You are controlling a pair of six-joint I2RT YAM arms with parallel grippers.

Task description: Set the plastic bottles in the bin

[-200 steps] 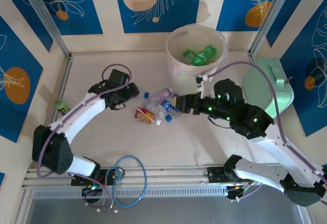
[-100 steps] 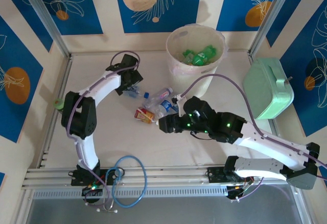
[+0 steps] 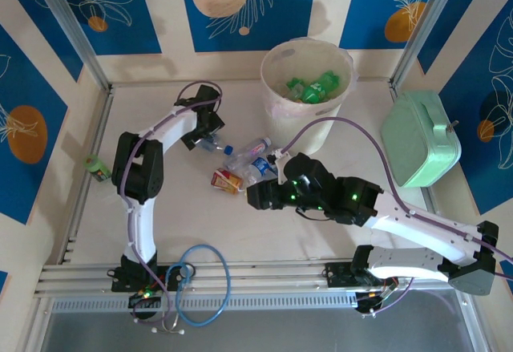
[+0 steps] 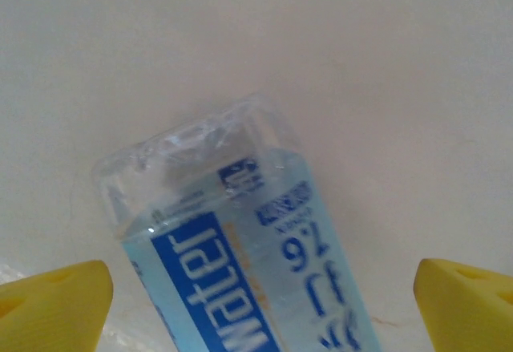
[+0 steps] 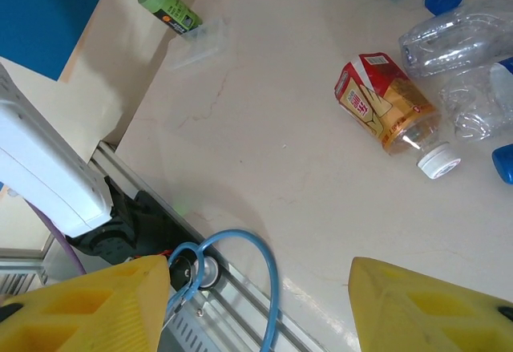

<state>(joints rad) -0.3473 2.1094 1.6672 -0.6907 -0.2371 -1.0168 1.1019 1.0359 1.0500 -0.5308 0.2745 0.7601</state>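
Clear bottle (image 4: 240,272) blue label reads "water"; orange-labelled bottle (image 5: 386,105) print unreadable.

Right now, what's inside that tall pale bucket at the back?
Several green bottles lie piled inside the bin, behind its clear liner. Whatever sits beneath that pile is covered, so I cannot tell.
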